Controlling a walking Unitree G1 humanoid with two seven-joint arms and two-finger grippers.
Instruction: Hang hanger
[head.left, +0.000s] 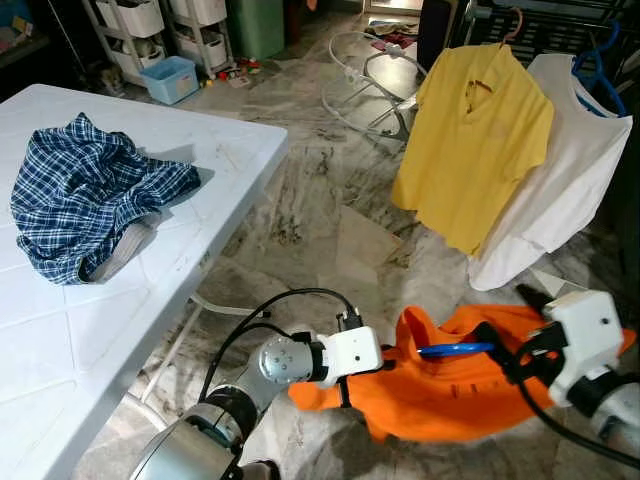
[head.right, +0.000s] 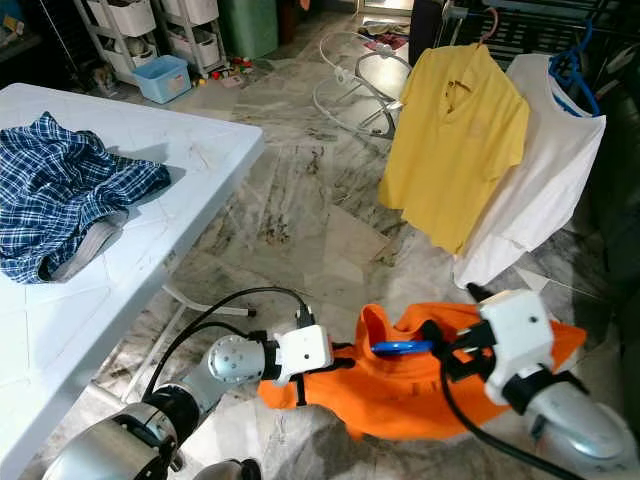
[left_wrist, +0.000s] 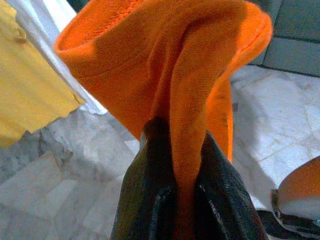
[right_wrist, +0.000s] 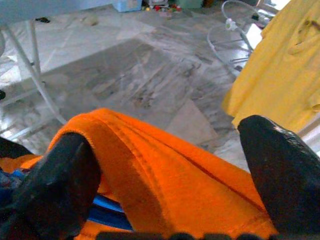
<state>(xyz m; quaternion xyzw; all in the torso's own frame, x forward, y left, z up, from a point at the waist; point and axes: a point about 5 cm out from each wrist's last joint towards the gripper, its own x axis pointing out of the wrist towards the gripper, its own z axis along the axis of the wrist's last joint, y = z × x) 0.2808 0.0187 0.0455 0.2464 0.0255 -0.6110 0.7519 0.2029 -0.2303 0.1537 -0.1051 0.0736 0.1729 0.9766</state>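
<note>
While its left gripper pinches a fold of the orange shirt tight between narrow black fingers, the robot's right gripper spreads wide around the garment's edge. A blue hanger sits inside the shirt, held above the marble floor, near a yellow shirt and white shirt hanging on a rack.
</note>
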